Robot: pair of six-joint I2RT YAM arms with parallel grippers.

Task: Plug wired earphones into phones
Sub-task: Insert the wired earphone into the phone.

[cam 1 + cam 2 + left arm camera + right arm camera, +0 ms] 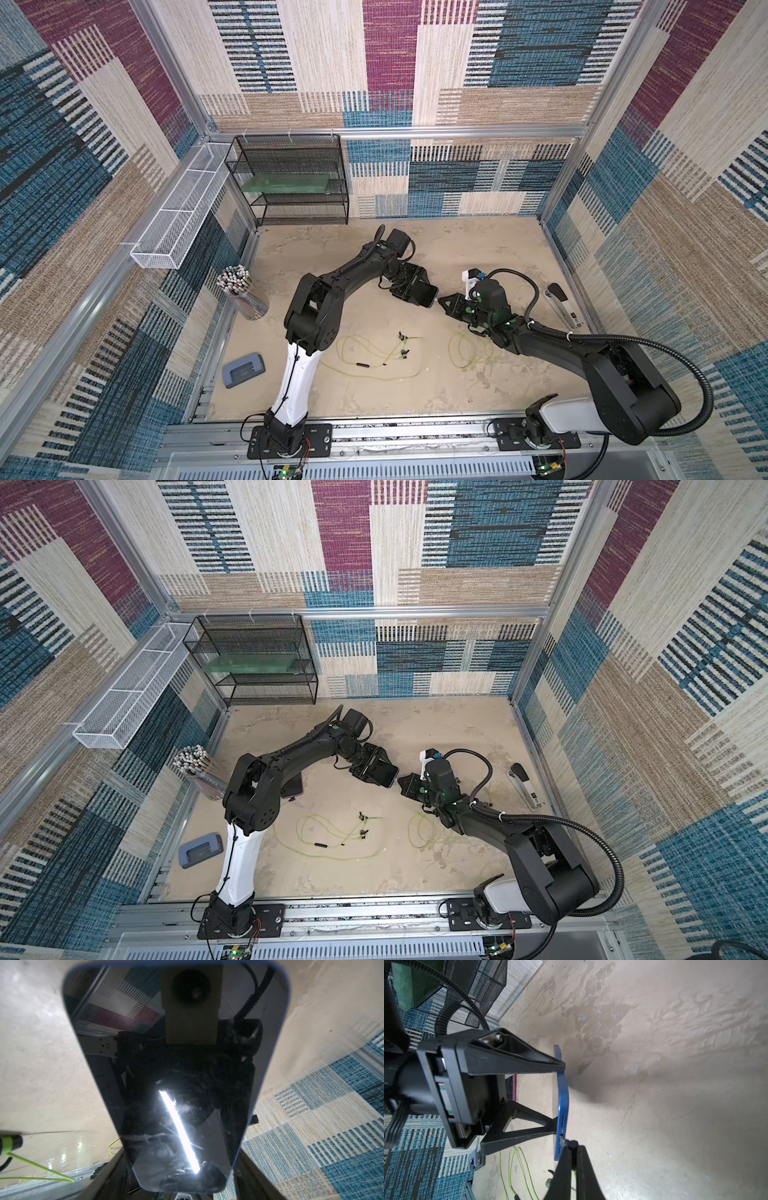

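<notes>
My left gripper (417, 286) is shut on a blue-edged phone (429, 293), held above the table across its width. Its dark screen (176, 1064) fills the left wrist view. My right gripper (572, 1146) is shut on the black plug (573, 1144) of one set of wired earphones, whose yellow-green cable (469, 349) trails to the table. The plug's tip meets the port in the phone's bottom edge (562, 1118); how deep it sits I cannot tell. A second set of earphones (374, 353) lies loose mid-table. Another phone (293, 789) lies flat under my left arm.
A grey-blue hole punch (244, 369) lies front left, with a cup of pens (241, 291) behind it. A black mesh shelf (291, 183) and a white mesh basket (183, 208) stand at the back left. A stapler (561, 307) lies by the right wall.
</notes>
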